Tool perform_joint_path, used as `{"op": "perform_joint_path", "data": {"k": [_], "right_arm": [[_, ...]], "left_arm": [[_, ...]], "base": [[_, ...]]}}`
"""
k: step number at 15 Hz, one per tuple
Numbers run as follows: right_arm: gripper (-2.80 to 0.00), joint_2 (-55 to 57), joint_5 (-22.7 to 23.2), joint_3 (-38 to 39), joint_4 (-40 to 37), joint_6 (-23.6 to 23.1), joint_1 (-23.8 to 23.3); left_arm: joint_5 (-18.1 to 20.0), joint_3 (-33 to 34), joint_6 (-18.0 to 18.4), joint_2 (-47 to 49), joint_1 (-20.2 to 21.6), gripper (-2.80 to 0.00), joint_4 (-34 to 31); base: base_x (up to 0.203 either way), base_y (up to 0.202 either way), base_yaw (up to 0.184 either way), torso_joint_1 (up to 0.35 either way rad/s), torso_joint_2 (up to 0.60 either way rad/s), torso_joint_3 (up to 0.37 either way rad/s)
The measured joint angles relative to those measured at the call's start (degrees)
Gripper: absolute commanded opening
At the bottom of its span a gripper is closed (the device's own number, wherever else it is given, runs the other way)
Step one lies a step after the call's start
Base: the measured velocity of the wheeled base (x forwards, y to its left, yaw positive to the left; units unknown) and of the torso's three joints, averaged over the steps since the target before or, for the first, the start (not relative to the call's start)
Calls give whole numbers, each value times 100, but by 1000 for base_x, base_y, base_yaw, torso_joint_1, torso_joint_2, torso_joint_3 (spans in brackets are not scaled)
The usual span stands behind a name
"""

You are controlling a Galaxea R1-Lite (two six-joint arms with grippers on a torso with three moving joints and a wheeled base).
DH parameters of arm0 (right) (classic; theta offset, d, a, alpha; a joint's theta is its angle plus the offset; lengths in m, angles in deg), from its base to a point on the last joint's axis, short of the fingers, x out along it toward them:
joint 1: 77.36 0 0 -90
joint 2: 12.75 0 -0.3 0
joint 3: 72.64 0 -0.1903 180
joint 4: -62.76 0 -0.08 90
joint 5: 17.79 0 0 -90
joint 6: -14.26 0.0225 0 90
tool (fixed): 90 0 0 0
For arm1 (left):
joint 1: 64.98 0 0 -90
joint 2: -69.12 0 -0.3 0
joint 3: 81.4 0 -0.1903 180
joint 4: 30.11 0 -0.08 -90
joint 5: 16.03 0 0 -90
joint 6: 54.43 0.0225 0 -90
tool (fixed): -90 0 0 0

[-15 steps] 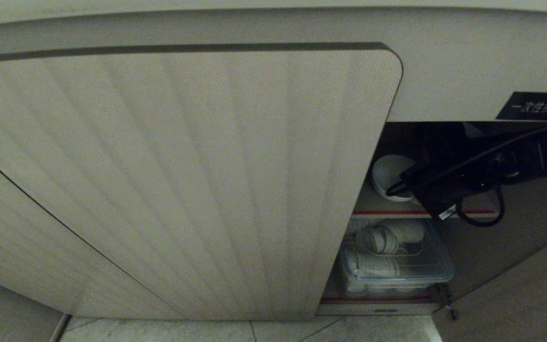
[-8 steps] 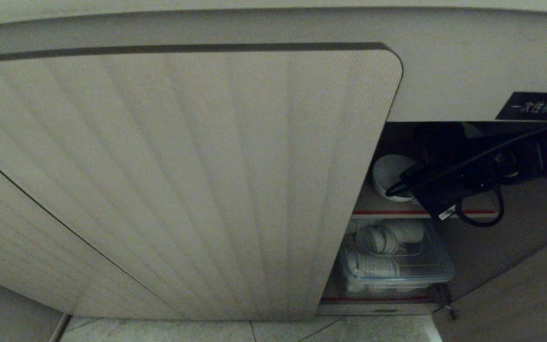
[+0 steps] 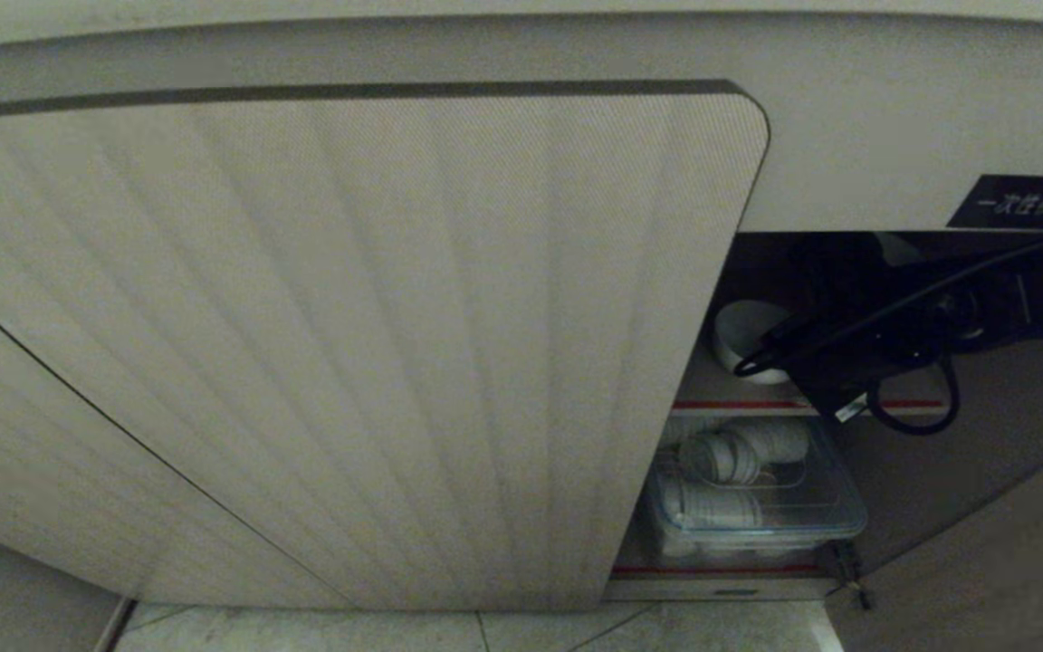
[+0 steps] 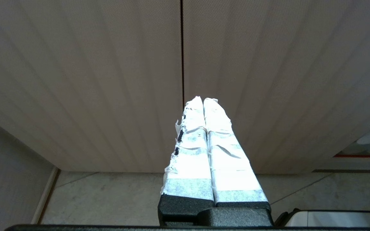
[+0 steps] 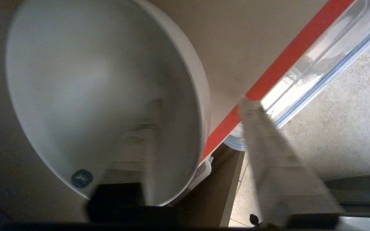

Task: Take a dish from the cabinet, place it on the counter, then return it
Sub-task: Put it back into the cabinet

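Our right pincer stands apart, straddling the dish's rim; the dish sits on the cabinet shelf near its red edge. Pulling back askew, we could drag it off toward five o'clock. Left pincer together, idle.

Beige ribbed door, dark strip along its top. Plain white bowl with a small blue-grey round mark inside near the rim. Brown shelf, bright red edge. Black label, white characters. Clear tub with a blue-tinted rim, white dishes inside. Grey mottled floor.
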Motion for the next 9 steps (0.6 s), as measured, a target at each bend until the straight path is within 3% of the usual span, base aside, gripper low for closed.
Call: {"op": "perform_joint_path", "data": {"k": [9], "right_arm": [[0, -2, -169, -45, 42, -223, 6]], "left_arm": [[2, 0, 0, 0, 0, -280, 0]], "base": [[0, 0, 0, 0, 0, 0]]}}
